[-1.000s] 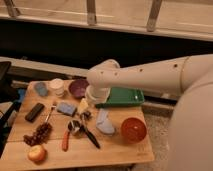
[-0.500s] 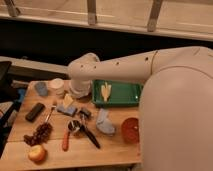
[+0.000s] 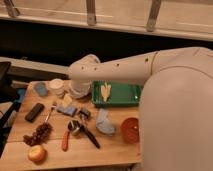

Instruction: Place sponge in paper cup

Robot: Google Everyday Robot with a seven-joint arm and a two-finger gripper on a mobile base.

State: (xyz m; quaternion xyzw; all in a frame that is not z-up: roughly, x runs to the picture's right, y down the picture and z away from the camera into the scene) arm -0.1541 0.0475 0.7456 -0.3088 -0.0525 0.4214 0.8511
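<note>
The sponge (image 3: 66,110) is a small flat blue block lying on the wooden table left of centre. The paper cup (image 3: 56,86), short and off-white, stands behind it near the table's back edge. My white arm reaches in from the right, and its wrist (image 3: 80,89) hangs just right of the cup. My gripper (image 3: 69,99) points down high over the purple bowl behind the sponge. It is open and holds nothing. The arm's end hides much of the gripper.
A green tray (image 3: 127,97) with a yellow item sits right of the wrist. A pale blue cloth (image 3: 105,123), a red bowl (image 3: 130,131), dark utensils (image 3: 80,128), grapes (image 3: 38,134), an apple (image 3: 36,153), a black block (image 3: 34,112) and a blue-grey lump (image 3: 41,89) lie around.
The arm has swung left across the table, from over the green tray to beside the paper cup. It now covers the purple bowl.
</note>
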